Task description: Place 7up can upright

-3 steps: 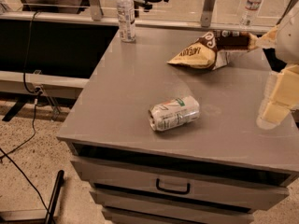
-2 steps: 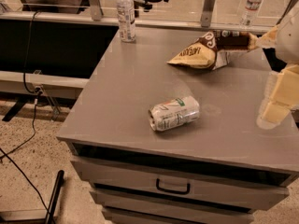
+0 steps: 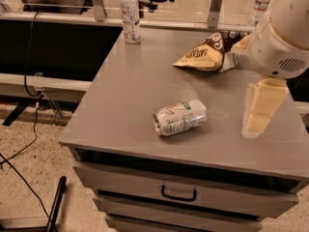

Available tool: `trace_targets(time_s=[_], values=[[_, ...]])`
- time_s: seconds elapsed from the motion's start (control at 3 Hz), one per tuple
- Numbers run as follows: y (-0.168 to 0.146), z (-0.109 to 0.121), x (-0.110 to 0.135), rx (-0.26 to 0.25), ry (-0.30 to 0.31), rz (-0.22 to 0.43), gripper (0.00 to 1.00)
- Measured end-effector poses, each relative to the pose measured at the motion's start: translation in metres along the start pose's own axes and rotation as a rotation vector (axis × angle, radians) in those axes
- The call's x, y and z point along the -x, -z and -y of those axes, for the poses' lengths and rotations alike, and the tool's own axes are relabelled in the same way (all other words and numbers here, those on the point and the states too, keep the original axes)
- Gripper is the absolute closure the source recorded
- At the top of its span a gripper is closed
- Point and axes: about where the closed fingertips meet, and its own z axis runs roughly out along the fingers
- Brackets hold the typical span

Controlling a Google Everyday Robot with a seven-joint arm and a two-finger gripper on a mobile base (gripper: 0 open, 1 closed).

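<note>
The camera view shows the 7up can point(image 3: 179, 117) lying on its side on the grey cabinet top point(image 3: 120, 105), near the front edge and roughly mid-width. What looks like its top end faces left. The gripper point(image 3: 258, 115) hangs above the right side of the top, well apart from the can and to its right. Nothing shows in its grasp, and it is fully open. A chip bag point(image 3: 205, 54) lies further back, and a water bottle point(image 3: 130, 13) stands upright at the rear left corner.
</note>
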Motion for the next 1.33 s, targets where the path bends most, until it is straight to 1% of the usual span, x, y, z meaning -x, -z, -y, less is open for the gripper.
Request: trace_targets(time_s=[0.33, 0.67, 1.0, 1.33], values=[[-0.021, 0.001, 0.030, 0.020, 0.102, -0.001, 0.00], [-0.045, -0.001, 0.064, 0.064, 0.180, -0.001, 0.00], [-0.070, -0.004, 0.089, 0.111, 0.230, -0.014, 0.00], [-0.094, -0.009, 0.104, 0.144, 0.258, -0.018, 0.00]])
